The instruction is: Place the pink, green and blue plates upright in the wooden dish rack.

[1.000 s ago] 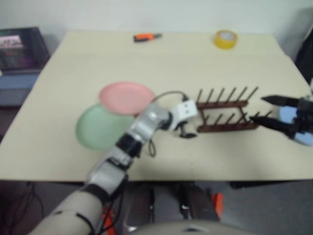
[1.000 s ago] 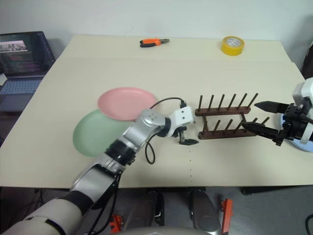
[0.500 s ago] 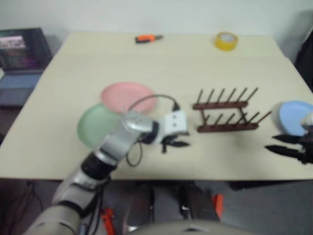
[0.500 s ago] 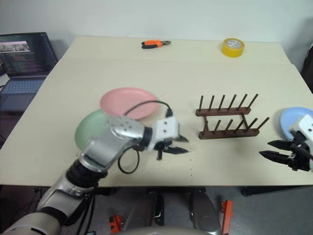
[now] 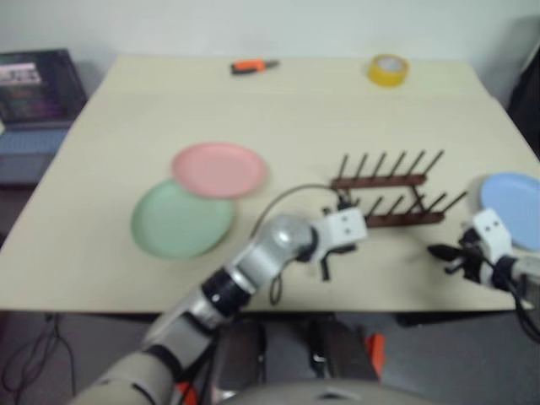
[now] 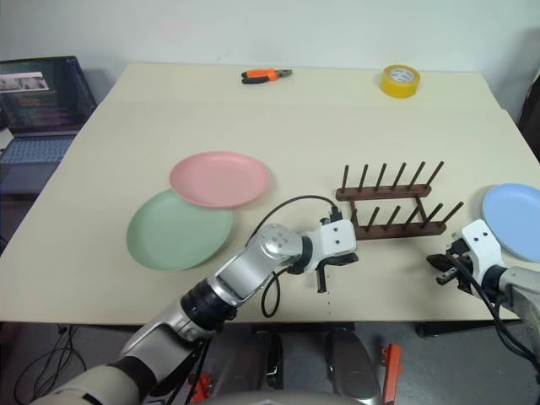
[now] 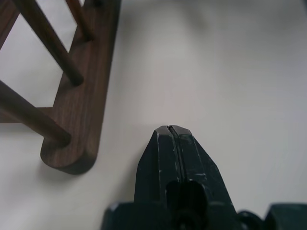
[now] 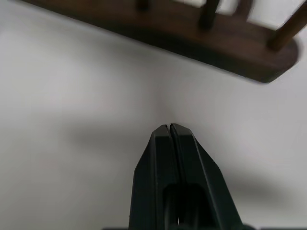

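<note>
The pink plate (image 6: 220,179) lies flat on the table, its edge overlapping the green plate (image 6: 179,229) just in front of it. Flat at the right edge lies the blue plate (image 6: 515,234). Between them stands the wooden dish rack (image 6: 392,207), with no plate in it. My left gripper (image 6: 322,283) is shut on nothing and points down at the table just in front of the rack's left end (image 7: 76,143). My right gripper (image 6: 438,262) is shut and empty, low over the table in front of the rack's right end (image 8: 268,62), beside the blue plate.
A yellow tape roll (image 6: 400,79) and orange pliers (image 6: 264,75) lie at the far edge of the table. A laptop (image 6: 42,101) sits off the table's left side. Both grippers are close to the table's front edge.
Both grippers have gone from open to shut. The left one drew back toward the front edge by the rack's left end. The right one sank from beside the rack to the table, uncovering the blue plate.
</note>
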`<act>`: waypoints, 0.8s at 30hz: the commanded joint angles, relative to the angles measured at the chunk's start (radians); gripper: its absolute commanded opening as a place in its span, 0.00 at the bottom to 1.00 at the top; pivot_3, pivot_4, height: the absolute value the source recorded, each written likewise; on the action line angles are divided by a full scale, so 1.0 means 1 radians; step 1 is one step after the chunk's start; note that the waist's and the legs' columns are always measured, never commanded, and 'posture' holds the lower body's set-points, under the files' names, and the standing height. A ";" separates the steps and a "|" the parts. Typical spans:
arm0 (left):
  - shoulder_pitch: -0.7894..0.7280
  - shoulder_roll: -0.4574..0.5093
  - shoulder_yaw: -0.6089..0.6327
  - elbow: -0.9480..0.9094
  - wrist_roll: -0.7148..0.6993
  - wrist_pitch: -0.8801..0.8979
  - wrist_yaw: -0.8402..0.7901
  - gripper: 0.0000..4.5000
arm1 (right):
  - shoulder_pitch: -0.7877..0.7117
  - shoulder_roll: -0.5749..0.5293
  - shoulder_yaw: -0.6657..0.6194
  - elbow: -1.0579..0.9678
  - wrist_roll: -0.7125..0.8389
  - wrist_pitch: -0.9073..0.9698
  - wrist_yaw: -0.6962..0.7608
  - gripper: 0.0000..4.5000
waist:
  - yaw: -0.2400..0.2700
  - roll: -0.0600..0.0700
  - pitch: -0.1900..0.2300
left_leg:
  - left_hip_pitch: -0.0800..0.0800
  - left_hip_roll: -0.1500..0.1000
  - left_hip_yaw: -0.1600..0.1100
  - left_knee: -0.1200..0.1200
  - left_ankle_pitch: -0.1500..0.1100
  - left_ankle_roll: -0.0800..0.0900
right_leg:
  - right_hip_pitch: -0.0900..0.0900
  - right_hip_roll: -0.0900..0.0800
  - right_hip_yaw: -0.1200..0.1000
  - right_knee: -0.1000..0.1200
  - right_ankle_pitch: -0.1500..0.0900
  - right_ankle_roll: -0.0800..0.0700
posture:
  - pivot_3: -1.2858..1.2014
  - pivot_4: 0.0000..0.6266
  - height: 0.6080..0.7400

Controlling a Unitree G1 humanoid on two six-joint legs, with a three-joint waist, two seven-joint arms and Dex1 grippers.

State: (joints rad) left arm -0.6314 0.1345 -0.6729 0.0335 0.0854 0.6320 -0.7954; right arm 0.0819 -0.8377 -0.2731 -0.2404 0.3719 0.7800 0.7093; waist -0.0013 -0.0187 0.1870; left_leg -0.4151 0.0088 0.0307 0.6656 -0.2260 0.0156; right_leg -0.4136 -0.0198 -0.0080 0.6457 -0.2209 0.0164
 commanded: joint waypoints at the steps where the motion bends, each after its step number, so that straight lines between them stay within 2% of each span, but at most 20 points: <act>1: -0.027 -0.055 0.007 0.059 0.016 -0.042 0.044 0.00 | -0.044 0.038 0.047 0.054 -0.046 -0.043 -0.045 0.01 | 0.000 0.000 0.000 | 0.000 0.000 0.000 0.001 0.000 0.000 | 0.000 0.000 0.000 0.000 0.000 0.000 | 0.52 0.24 1.00; 10: -0.094 -0.158 0.090 0.318 0.041 -0.153 0.179 0.00 | -0.161 0.160 0.140 0.163 -0.129 -0.124 -0.132 0.01 | -0.011 -0.009 -0.006 | 0.007 0.001 0.002 0.002 0.000 0.000 | 0.006 -0.001 0.000 -0.001 -0.001 -0.002 | 0.52 0.24 1.00; 15: -0.126 -0.174 0.130 0.405 0.066 -0.207 0.251 0.00 | -0.226 0.228 0.182 0.240 -0.182 -0.196 -0.178 0.01 | -0.024 -0.011 -0.007 | 0.014 0.002 0.002 0.000 0.000 0.000 | 0.009 -0.002 0.000 -0.001 -0.001 -0.002 | 0.52 0.24 1.00; 24: -0.163 -0.191 0.169 0.504 0.094 -0.270 0.318 0.00 | -0.322 0.303 0.221 0.373 -0.262 -0.319 -0.232 0.01 | -0.031 -0.012 -0.007 | 0.015 0.003 0.002 -0.001 0.000 0.000 | 0.008 -0.002 0.000 -0.001 -0.001 -0.002 | 0.52 0.24 1.00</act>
State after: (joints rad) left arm -0.7703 -0.0446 -0.5234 0.5288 0.1660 0.3827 -0.4928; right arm -0.2335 -0.5517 -0.0854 0.0848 0.1329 0.4724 0.4891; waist -0.0326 -0.0305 0.1802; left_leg -0.3999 0.0115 0.0329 0.6647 -0.2258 0.0160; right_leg -0.4052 -0.0221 -0.0083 0.6451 -0.2215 0.0145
